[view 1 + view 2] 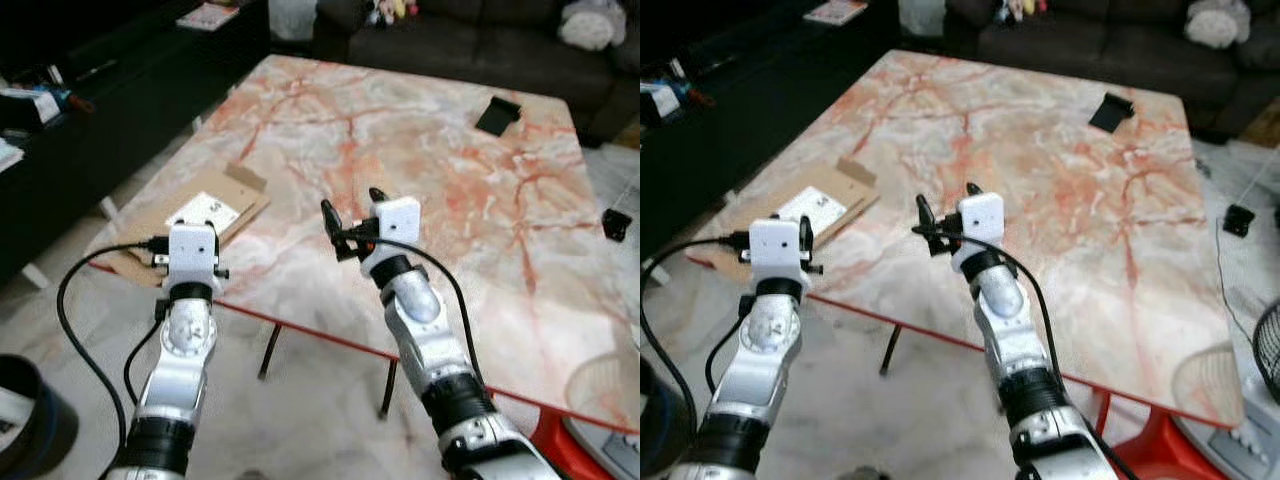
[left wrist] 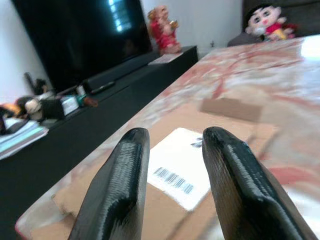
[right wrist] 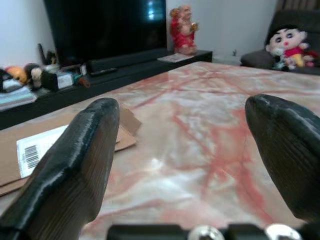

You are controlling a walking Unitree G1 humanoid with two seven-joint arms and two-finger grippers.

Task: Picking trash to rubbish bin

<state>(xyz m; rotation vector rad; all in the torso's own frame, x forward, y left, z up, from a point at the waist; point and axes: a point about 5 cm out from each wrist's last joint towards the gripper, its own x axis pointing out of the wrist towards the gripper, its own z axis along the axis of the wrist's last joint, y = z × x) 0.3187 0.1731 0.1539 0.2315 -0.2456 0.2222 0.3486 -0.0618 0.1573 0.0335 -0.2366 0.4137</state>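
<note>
On the marble table (image 1: 470, 200), the flattened cardboard (image 1: 215, 215) is lying just ahead of the narrowly parted, empty left gripper (image 2: 172, 150), while the right gripper (image 1: 350, 215) is hovering wide open and empty beside it.

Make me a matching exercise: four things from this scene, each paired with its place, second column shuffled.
1. flattened brown cardboard with white label
2. small black folded object
3. left claw
4. right claw

a. table's far right part
b. over the cardboard, open
c. table's near left corner
d. above bare marble, open wide

Pairs: 1-c, 2-a, 3-b, 4-d
</note>
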